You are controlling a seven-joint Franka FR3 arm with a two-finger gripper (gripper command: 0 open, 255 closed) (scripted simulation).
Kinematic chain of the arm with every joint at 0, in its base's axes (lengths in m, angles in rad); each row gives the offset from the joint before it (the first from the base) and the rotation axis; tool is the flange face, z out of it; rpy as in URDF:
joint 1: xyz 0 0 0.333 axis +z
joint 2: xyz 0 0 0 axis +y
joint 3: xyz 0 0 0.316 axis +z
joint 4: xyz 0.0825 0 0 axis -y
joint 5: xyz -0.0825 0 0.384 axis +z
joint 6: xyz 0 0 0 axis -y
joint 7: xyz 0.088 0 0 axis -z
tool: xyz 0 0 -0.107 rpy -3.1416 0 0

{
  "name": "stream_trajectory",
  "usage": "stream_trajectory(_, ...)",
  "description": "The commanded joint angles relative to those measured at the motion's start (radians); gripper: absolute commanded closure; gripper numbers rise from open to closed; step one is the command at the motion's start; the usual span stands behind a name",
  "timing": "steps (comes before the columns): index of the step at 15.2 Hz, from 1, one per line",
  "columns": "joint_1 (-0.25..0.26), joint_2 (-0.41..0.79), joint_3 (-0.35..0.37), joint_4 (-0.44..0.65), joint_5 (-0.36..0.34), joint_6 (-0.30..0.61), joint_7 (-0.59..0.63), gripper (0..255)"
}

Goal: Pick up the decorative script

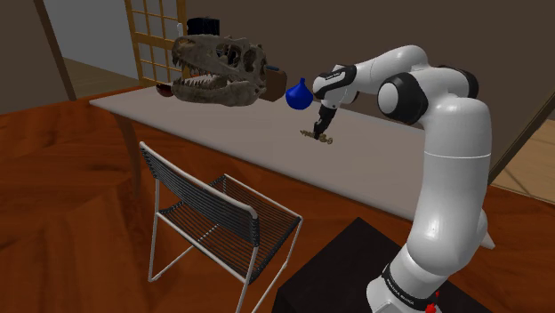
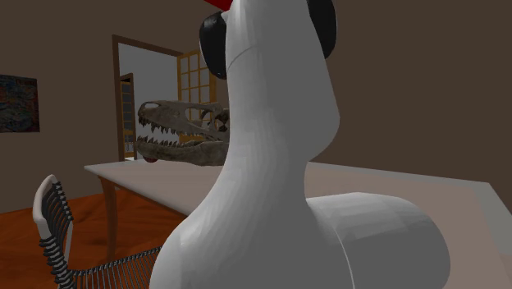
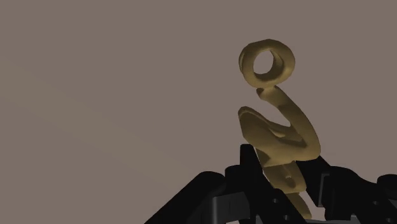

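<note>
The decorative script [image 3: 277, 127] is a tan, looping, cursive-shaped ornament with a ring at its far end. In the wrist view my gripper [image 3: 283, 164] is shut on its near end, one black finger [image 3: 249, 159] on each side of it. In the shoulder view the gripper [image 1: 320, 126] points down over the grey table [image 1: 222, 133], with the script [image 1: 317, 136] at its tips, at or just above the tabletop. I cannot tell whether it touches the surface.
A large dinosaur skull [image 1: 218, 71] stands at the table's far left end, with a blue vase [image 1: 298, 95] just behind the gripper. A wire chair [image 1: 222, 218] stands before the table. My own arm [image 2: 271, 164] blocks the second exterior view, where the skull [image 2: 180, 131] also shows.
</note>
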State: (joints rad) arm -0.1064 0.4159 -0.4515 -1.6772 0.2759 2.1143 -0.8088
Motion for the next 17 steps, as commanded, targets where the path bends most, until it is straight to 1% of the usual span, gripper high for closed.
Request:
stream_trajectory(1, 0.000, 0.001, 0.000, 0.000, 0.000, 0.000, 0.000, 255)
stream_trajectory(2, 0.000, 0.001, 0.000, -0.001, 0.000, 0.000, 0.001, 255)
stream_trajectory(17, 0.003, -0.053, -0.017, 0.127, -0.039, -0.175, 0.035, 255)
